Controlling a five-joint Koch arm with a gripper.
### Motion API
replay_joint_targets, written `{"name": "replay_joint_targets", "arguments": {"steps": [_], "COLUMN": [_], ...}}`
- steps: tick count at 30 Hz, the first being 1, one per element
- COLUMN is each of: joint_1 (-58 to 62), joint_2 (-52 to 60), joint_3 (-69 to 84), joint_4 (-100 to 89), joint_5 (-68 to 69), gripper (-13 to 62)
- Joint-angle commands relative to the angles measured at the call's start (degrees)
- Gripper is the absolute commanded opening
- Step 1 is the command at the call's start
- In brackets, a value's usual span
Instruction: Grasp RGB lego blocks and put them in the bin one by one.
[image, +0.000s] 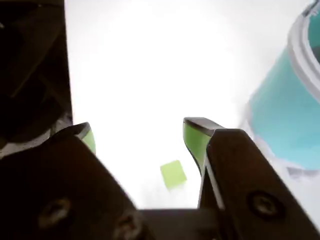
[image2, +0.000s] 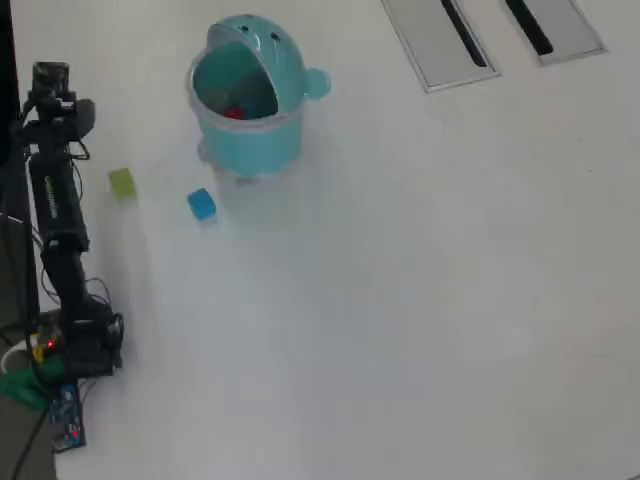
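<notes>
white table (image2: 400, 300): hand (image: 140, 137) part open, empty, above yellow-green block (image: 173, 174).

Smooth turquoise plastic on the bin (image2: 245, 130), faintly glossy along its wall in the wrist view. The yellow-green block (image2: 122, 182) and blue block (image2: 201, 204) look like smooth, hard plastic. White table (image2: 420, 300) reads matt and even. Gripper (image: 145, 137) body is dark matt plastic, with green-faced tips.

Stood on a plain white table (image2: 420, 300), brightly and evenly lit, washed out to glare in the wrist view. Held two flat grey slotted panels (image2: 440, 38) at the far right edge, overhead.
</notes>
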Motion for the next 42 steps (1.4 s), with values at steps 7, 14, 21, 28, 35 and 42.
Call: {"name": "replay_joint_targets", "arguments": {"steps": [7,14,21,28,35,42], "joint_1": [-5.7,-8.8,-10.7,-11.2,-8.3,-5.2], "joint_2": [1.4,1.5,1.1,5.4,10.3,10.6], "joint_3": [3.7,11.3,16.3,22.9,36.9,41.6], "joint_4": [-5.2,-11.6,-14.0,-10.1,-14.7,-18.9], "joint_5": [-3.3,-4.4,-5.9,-6.9,-7.6,-8.6], "gripper": [33.0,33.0,32.3,32.3,32.2,32.2]}}
